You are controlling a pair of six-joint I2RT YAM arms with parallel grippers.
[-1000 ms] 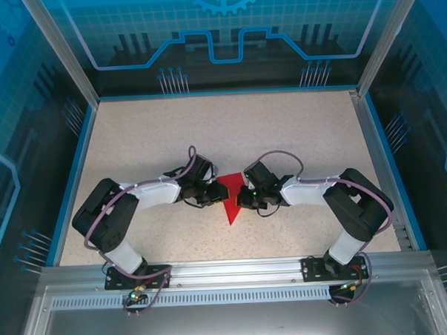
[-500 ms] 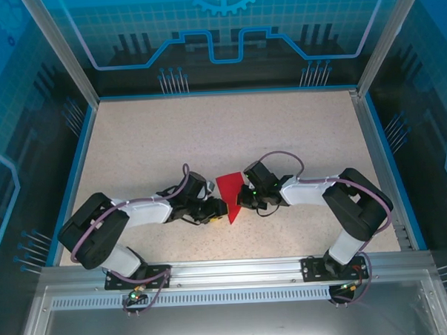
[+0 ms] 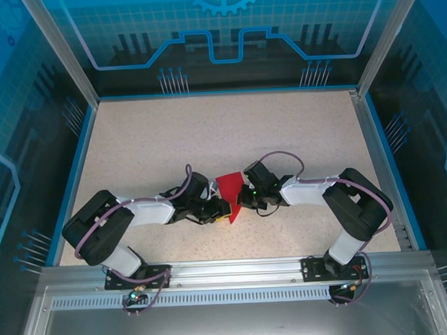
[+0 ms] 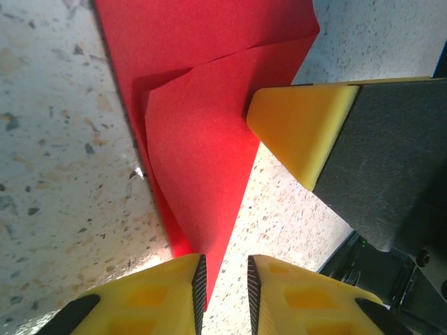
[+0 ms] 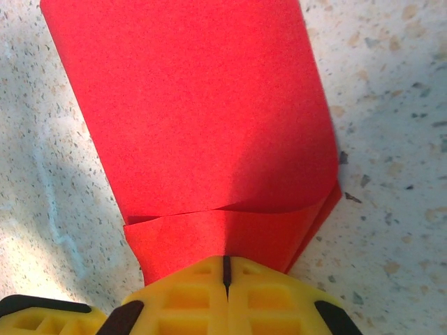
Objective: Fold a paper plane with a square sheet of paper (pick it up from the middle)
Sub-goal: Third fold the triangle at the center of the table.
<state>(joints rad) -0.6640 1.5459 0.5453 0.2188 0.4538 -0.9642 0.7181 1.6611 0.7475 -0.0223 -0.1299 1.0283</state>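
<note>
- Beige speckled surface (image 3: 133, 142) carries everything. It is ringed by a blue rim and clear panels (image 3: 225, 41) printed in blue, with a metal rail (image 3: 235, 269) along the near edge where both arm bases are bolted.
- Both arms bend inward and meet near the middle of the surface, a little toward the near side. They crowd the sheet of paper (image 3: 230, 191) from left and right, and purple cables loop over each wrist.
- The right tool (image 3: 243, 198) is clamped tight on the sheet's right-hand side. In its own wrist view the yellow fingers meet in a thin line, with red layers coming out from between them.
- The left tool (image 4: 225, 271) has its jaws a narrow gap apart. The sheet's pointed near tip reaches into that gap and lies against one inner face, with no pinch visible.
- In the left wrist view, one yellow fingertip (image 4: 293, 125) of the right tool, with its dark body behind it, sits at the paper's right edge and blocks that side.
- The sheet is bright red and plain. It is folded into a tapering shape, broad at the far end and narrowing to a point toward the near edge.
- Its layers overlap: a top flap with a loose, slightly curved edge lies over a wider layer, and the upper layer bows a little in the right wrist view.
</note>
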